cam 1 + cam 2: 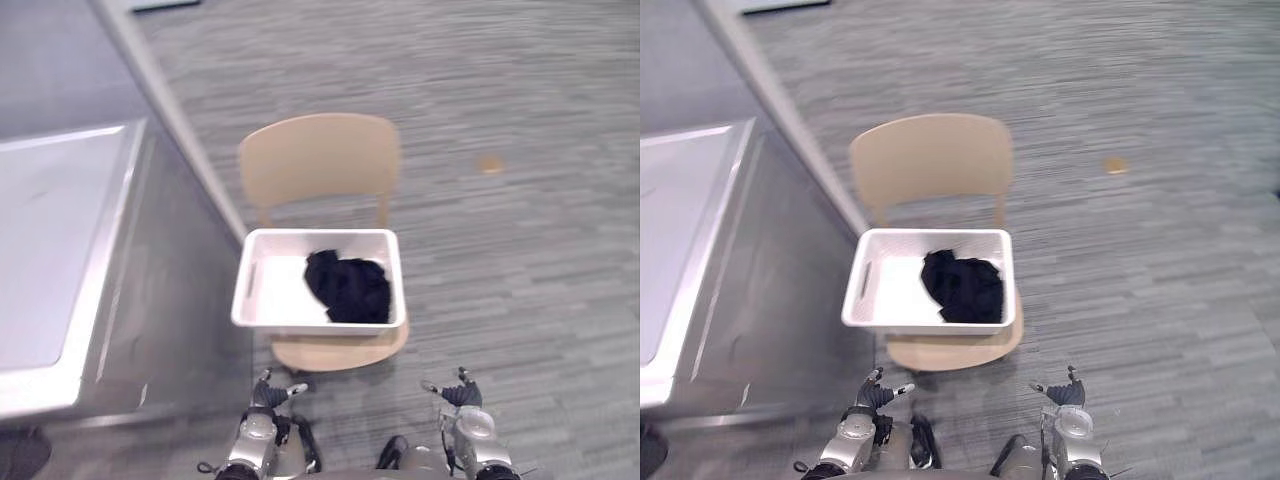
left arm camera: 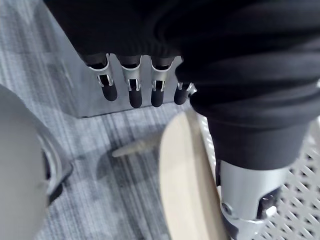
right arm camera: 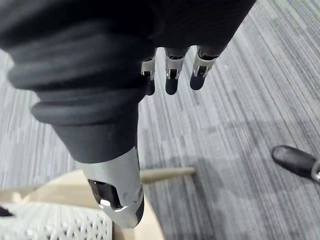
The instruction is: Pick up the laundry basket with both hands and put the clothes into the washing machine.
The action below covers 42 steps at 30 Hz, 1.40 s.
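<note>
Left hand (image 1: 268, 392), right hand (image 1: 460, 393) uncurled | basket (image 1: 318, 233) on chair (image 1: 318, 160) | clothes (image 1: 348, 288), perhaps one garment

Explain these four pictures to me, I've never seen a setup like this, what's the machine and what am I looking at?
This is a humanoid robot on two legs. The two wide pictures come from cameras in its head, looking down. The two close ones come from cameras on its wrists, looking along its own fingers. On the floor stands a wooden chair, and on its seat sits a white laundry basket with dark clothes inside. To the robot's left is a grey metal cabinet, possibly the washing machine. The left hand and right hand hover low in front of the chair, fingers straight, holding nothing and not touching the basket.
</note>
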### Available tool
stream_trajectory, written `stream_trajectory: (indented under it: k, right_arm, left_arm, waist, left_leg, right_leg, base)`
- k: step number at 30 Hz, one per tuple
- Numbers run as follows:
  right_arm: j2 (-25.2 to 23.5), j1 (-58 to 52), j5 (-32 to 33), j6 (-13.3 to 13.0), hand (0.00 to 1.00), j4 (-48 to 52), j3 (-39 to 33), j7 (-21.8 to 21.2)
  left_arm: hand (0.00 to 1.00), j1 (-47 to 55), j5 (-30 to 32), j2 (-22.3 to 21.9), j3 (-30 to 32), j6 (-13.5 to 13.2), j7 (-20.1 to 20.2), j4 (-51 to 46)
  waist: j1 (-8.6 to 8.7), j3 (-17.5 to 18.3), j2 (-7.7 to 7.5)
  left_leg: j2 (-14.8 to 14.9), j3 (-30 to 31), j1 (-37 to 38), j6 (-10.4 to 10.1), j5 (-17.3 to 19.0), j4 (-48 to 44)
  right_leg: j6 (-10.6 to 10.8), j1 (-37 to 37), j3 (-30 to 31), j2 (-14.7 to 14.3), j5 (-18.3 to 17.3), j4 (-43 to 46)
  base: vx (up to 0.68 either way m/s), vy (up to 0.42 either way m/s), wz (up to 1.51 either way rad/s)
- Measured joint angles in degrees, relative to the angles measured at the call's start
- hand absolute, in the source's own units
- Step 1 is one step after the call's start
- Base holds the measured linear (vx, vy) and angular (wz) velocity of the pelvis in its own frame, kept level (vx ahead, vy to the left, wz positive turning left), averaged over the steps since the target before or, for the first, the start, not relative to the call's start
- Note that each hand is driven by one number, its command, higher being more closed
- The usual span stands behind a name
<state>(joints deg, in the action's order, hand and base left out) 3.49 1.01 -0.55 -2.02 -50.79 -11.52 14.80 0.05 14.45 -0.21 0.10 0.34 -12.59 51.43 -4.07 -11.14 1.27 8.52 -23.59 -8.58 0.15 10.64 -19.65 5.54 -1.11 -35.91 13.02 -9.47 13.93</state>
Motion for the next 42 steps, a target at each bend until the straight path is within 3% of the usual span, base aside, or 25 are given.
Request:
stream_trajectory:
  k: [4,6,7,8,9,10,11,13,14,15,16,19,24,28,30,33,36,38,42]
  right_arm:
    - [-0.01,0.4,-0.11,0.0,0.0,-1.16,-2.33,0.13]
    - [1.27,1.65,-0.42,0.21,0.0,0.09,-2.12,0.55]
    - [1.53,1.34,-0.66,0.21,0.0,1.27,-2.13,0.82]
    - [1.96,0.5,-1.12,0.34,0.0,4.39,-2.11,1.59]
    - [1.96,-0.27,-2.32,0.36,0.0,8.42,-1.86,1.87]
    - [2.02,-0.86,-3.28,0.31,0.0,11.07,-1.71,2.0]
    - [2.71,-1.96,-5.15,0.04,0.0,16.43,-1.2,2.5]
    - [4.98,-3.53,-7.61,-0.63,0.0,23.27,-0.27,2.71]
    - [6.05,-4.02,-9.42,-0.96,0.0,27.11,0.33,2.91]
    - [6.38,-4.28,-10.35,-1.3,0.0,29.08,0.62,2.89]
    - [8.32,-4.16,-12.92,-1.9,0.0,31.95,1.12,2.65]
    - [13.43,-3.51,-18.28,-2.65,0.0,35.94,5.87,0.8]
    - [17.46,-1.13,-19.9,-3.93,0.0,34.46,13.41,-1.86]
    - [21.0,9.03,-20.69,-4.32,0.0,23.31,21.77,-2.77]
    - [22.73,16.36,-21.16,-4.21,0.0,15.3,24.56,-2.96]
    - [23.64,25.2,-22.24,-3.79,0.0,6.12,26.05,-3.23]
    - [25.13,30.93,-22.58,-3.53,0.0,1.07,26.89,-3.04]
    - [27.53,36.45,-22.57,-1.89,0.0,-3.82,27.03,-2.23]
    - [28.68,41.79,-22.53,0.15,0.0,-9.12,27.22,-0.82]
  left_arm:
    - [0.0,1.04,0.17,2.78,0.27,0.29,-0.03,0.94]
    - [0.0,1.2,0.18,3.29,0.44,0.34,-0.11,1.53]
    - [0.0,1.2,0.2,3.41,0.24,0.34,-0.11,1.58]
    - [0.0,1.3,0.25,3.9,0.04,0.33,-0.16,1.58]
    - [0.0,1.86,0.26,4.82,0.07,0.39,-0.16,1.46]
    - [0.0,2.1,0.3,5.02,0.1,0.35,-0.23,1.38]
    - [0.0,2.41,0.3,5.47,0.32,0.36,-0.31,1.32]
    - [0.0,2.93,0.3,6.3,0.35,0.32,-0.38,1.06]
    - [0.0,3.34,0.31,7.08,0.29,0.2,-0.49,0.88]
    - [0.0,3.48,0.39,7.66,0.26,0.17,-0.51,0.93]
    - [0.0,3.36,1.0,7.51,0.37,0.14,-0.82,1.15]
    - [0.0,4.17,2.11,6.62,0.27,-0.89,-1.24,0.93]
    - [0.0,4.16,2.11,6.71,0.04,-1.51,-1.23,0.89]
    - [0.0,3.16,1.84,6.67,-1.36,-2.35,-1.25,0.41]
    - [0.0,1.55,1.32,6.53,-2.32,-3.22,-1.38,-0.73]
    - [0.0,0.83,0.27,6.65,-2.31,-3.39,-1.9,-1.39]
    - [0.0,0.6,-0.41,6.75,-2.28,-3.39,-2.52,-1.45]
    - [0.0,-1.11,-2.22,6.76,-2.26,-3.41,-2.71,-1.49]
    - [0.0,-3.2,-4.07,6.53,-2.28,-3.89,-3.71,-1.6]
  waist:
    - [0.0,0.52,-1.22]
    - [0.36,0.33,-1.59]
    - [0.54,0.22,-1.84]
    - [1.2,0.03,-2.13]
    - [2.42,0.0,-2.33]
    - [3.14,-0.05,-2.36]
    - [3.37,0.32,-3.37]
    - [3.3,0.31,-3.27]
    - [3.31,1.25,-4.9]
    - [3.32,1.42,-5.33]
    - [3.42,1.34,-4.45]
    - [3.25,1.76,-1.87]
    - [3.12,1.66,-1.71]
    - [2.51,-0.13,-0.65]
    - [0.52,-3.76,1.19]
    - [-1.13,-8.1,3.47]
    - [-2.13,-11.19,4.07]
    - [-3.32,-13.85,4.68]
    - [-4.17,-14.4,5.27]
  left_leg:
    - [-4.57,2.46,3.11,0.89,-3.07,6.42]
    - [-6.64,3.04,5.55,1.47,-4.28,10.79]
    - [-7.26,3.64,6.31,1.49,-4.25,11.65]
    - [-7.9,5.58,7.64,1.57,-4.23,12.77]
    - [-7.71,7.33,8.02,1.66,-4.32,12.96]
    - [-7.62,8.07,8.04,1.66,-4.32,13.08]
    - [-7.57,8.97,8.26,1.52,-4.66,13.48]
    - [-7.66,10.23,8.28,1.21,-5.13,13.43]
    - [-8.12,10.94,7.64,0.92,-5.24,12.51]
    - [-8.85,11.47,7.07,0.79,-5.22,12.12]
    - [-8.06,12.83,6.62,-0.01,-5.38,11.53]
    - [-5.62,15.05,6.06,-1.65,-6.12,13.18]
    - [-4.73,18.9,5.59,-3.18,-7.25,14.85]
    - [-5.71,22.26,1.38,-3.05,-9.17,14.67]
    - [-6.33,24.73,-1.8,-3.24,-11.24,14.68]
    - [-6.62,28.12,-5.87,-3.42,-13.46,14.91]
    - [-6.7,29.47,-8.37,-3.59,-15.34,16.02]
    - [-6.86,30.19,-10.24,-4.1,-17.65,18.27]
    - [-7.42,30.93,-13.7,-4.21,-19.72,20.37]
  right_leg:
    - [0.35,-1.88,-0.15,2.39,0.57,0.47]
    - [0.25,2.4,2.36,6.95,0.6,12.36]
    - [-0.77,3.7,4.36,8.08,0.84,16.13]
    - [-4.61,7.17,10.54,8.7,2.4,23.29]
    - [-3.33,9.67,18.15,6.19,-0.4,24.91]
    - [-2.39,10.46,21.83,4.47,-1.66,24.23]
    - [-1.26,11.58,28.01,1.66,-2.99,21.48]
    - [-0.2,11.38,33.39,-1.59,-3.15,13.34]
    - [-0.13,10.89,34.36,-2.28,-0.62,7.61]
    - [-0.17,11.01,34.23,-2.15,2.07,5.13]
    - [0.4,10.13,33.04,-2.69,2.43,3.95]
    - [-0.52,8.24,30.46,-5.25,3.6,-0.21]
    - [-1.02,6.48,26.28,-6.16,3.92,-2.27]
    - [-1.36,8.0,22.75,-5.7,4.72,-3.36]
    - [-1.76,9.73,20.11,-4.93,5.5,-3.27]
    - [-2.2,12.6,16.96,-4.4,5.81,-2.19]
    - [-2.28,15.64,15.66,-4.01,5.75,-0.25]
    - [-2.77,19.19,15.32,-3.33,5.45,2.11]
    - [-3.44,25.4,15.37,-1.95,4.69,6.27]
  base:
    - [0.03,0.09,0.56]
    - [-0.04,0.08,0.17]
    - [-0.05,0.095,0.32]
    - [-0.03,0.083,0.6]
    - [-0.02,0.061,0.67]
    - [0.04,-0.006,0.71]
    - [0.04,-0.029,0.48]
    - [0.08,-0.076,0.52]
    - [0.1,-0.103,0.49]
    - [0.12,-0.145,0.51]
    - [0.12,-0.144,0.31]
    - [0.11,-0.14,0.25]
    - [0.06,-0.105,0.36]
    - [-0.05,-0.014,0.51]
    - [-0.12,0.008,0.66]
    - [-0.15,-0.005,0.57]
    - [-0.14,-0.011,0.28]
    - [-0.15,-0.018,0.17]
    - [-0.14,-0.026,0.06]
